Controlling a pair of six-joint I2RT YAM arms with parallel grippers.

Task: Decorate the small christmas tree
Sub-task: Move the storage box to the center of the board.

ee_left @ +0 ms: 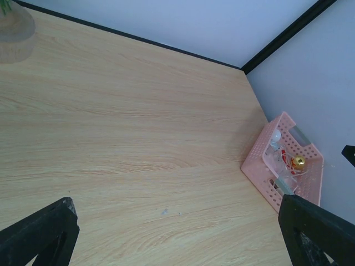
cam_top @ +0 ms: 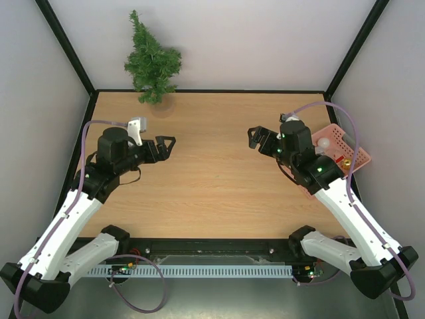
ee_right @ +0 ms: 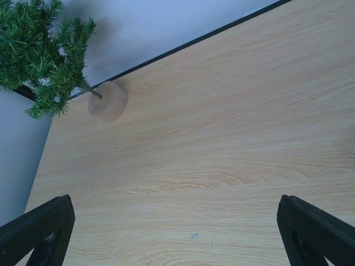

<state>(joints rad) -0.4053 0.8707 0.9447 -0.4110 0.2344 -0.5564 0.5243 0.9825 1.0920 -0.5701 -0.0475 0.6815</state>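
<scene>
On the table (cam_top: 212,199), far edge, left side, the small christmas tree (cam_top: 153,63) stands bare, ornaments (ee_left: 298,162) wait in the pink basket (ee_left: 259,176) (by the right arm (cam_top: 345,199)), so left gripper (cam_top: 167,146) and right gripper (cam_top: 255,138) hover mid-table, jaws apart, empty, presumably pre-pick.

Matt wood-grain table (cam_top: 212,193); bristly small christmas tree (cam_top: 151,63) at eleven o'clock; smooth pink plastic basket (ee_left: 260,166) at three, shiny gold bauble (ee_left: 298,162) inside.

Bristly green small christmas tree (ee_right: 39,52), its round base (ee_right: 107,101) just beneath it on the wooden table (ee_right: 233,138), right gripper (ee_right: 175,208) well apart from the tree, jaws spread wide
</scene>
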